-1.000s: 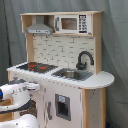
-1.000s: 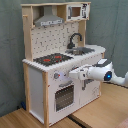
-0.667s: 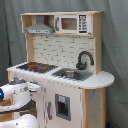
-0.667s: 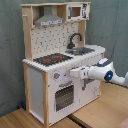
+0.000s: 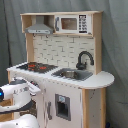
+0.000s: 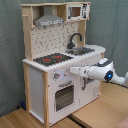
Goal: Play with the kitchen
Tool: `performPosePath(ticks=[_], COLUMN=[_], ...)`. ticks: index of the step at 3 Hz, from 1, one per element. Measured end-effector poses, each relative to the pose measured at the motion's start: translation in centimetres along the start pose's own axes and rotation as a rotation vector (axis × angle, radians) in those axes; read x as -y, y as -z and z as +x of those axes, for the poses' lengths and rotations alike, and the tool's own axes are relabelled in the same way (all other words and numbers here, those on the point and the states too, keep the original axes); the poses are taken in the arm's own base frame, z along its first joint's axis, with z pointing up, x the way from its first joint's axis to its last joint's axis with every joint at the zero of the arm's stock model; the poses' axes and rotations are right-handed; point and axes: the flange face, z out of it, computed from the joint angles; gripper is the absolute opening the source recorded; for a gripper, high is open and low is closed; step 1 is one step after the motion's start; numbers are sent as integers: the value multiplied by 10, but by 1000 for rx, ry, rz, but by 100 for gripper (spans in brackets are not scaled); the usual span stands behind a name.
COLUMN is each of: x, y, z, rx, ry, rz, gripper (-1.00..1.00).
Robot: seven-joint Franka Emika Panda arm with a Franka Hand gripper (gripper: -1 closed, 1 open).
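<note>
1. The toy kitchen [image 5: 65, 70] [image 6: 60, 60] stands upright in front of a grey-green curtain [image 5: 117, 50] [image 6: 10, 50]; it fills most of both exterior views.
2. Its black hob [image 5: 36, 66] [image 6: 53, 59] with red rings lies on the worktop at the first exterior view's left and the second exterior view's near left.
3. Beside the hob is the sink [image 5: 71, 74] [image 6: 83, 50], with the black curved faucet [image 5: 84, 59] [image 6: 75, 39] rising just behind it.
4. Above, a grey hood [image 5: 39, 28] [image 6: 49, 21] hangs over the hob, and a small microwave [image 5: 72, 23] [image 6: 76, 11] sits on the upper shelf next to it.
5. The oven window [image 6: 64, 96] shows on the front below the hob in the second exterior view, on a wooden floor [image 6: 30, 120].
6. The white arm [image 5: 17, 91] [image 6: 107, 72] reaches in from the first exterior view's left and the second exterior view's right.
7. The gripper [image 6: 74, 71] is at the kitchen's front panel, just above the oven window and below the worktop edge, touching or very near it.
8. I cannot tell whether its fingers are spread or pressed together.
</note>
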Motion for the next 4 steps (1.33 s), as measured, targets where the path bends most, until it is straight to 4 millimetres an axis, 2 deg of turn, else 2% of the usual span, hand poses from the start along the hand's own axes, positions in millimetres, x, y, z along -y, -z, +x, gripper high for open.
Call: performPosePath(ticks=[4], x=[1], y=[2], z=[0], rx=[-6], ry=[-452], rz=[1], gripper=[-100])
